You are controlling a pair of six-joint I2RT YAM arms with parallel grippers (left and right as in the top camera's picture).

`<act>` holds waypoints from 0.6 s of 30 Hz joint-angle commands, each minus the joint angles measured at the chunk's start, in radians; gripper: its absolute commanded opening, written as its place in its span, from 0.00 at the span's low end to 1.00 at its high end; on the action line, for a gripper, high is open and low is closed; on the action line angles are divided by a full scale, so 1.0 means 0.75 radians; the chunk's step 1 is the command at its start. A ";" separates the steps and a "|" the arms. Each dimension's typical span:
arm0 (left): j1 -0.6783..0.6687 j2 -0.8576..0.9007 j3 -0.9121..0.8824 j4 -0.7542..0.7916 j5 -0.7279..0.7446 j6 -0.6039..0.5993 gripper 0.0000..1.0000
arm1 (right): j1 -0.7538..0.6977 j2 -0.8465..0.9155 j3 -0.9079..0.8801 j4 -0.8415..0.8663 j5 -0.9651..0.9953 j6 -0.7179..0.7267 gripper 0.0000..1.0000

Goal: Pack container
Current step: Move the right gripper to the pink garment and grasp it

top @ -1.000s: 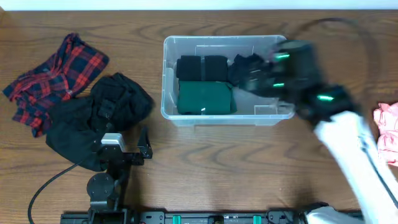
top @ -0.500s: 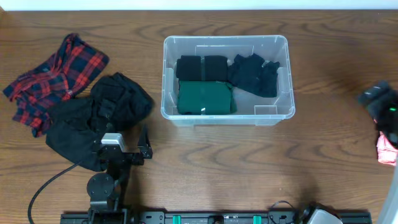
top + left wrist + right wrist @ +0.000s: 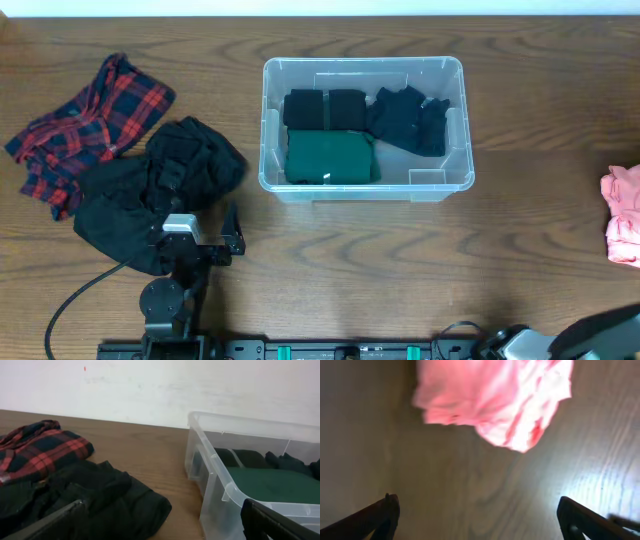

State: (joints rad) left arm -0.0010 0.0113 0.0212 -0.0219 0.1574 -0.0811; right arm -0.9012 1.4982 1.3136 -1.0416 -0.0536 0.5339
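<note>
Sitting ahead-right of the spread-apart left pincer (image 3: 162, 505), the container (image 3: 210, 467) goes untouched.

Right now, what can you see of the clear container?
The container is a clear, colourless plastic bin, rectangular with rounded corners and a thick rim, standing upright and lidless on the wooden table. Inside lie a folded black garment, a folded green garment and a crumpled dark garment.
</note>
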 commanded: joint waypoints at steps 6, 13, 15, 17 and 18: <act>0.006 -0.001 -0.023 -0.045 0.024 -0.003 0.98 | -0.173 0.060 -0.151 0.164 0.001 -0.027 0.97; 0.006 -0.001 -0.023 -0.045 0.024 -0.003 0.98 | -0.194 0.062 -0.344 0.439 0.002 -0.111 0.97; 0.006 -0.001 -0.023 -0.045 0.024 -0.003 0.98 | -0.194 0.062 -0.405 0.529 0.001 -0.111 0.97; 0.006 -0.001 -0.023 -0.045 0.024 -0.003 0.98 | -0.194 0.062 -0.459 0.620 0.001 -0.119 0.97; 0.006 -0.001 -0.023 -0.045 0.024 -0.003 0.98 | -0.196 0.062 -0.480 0.659 0.001 -0.132 0.97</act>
State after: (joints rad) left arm -0.0010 0.0113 0.0212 -0.0219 0.1574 -0.0811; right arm -1.0431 1.5440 0.9905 -0.5861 -0.0532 0.4675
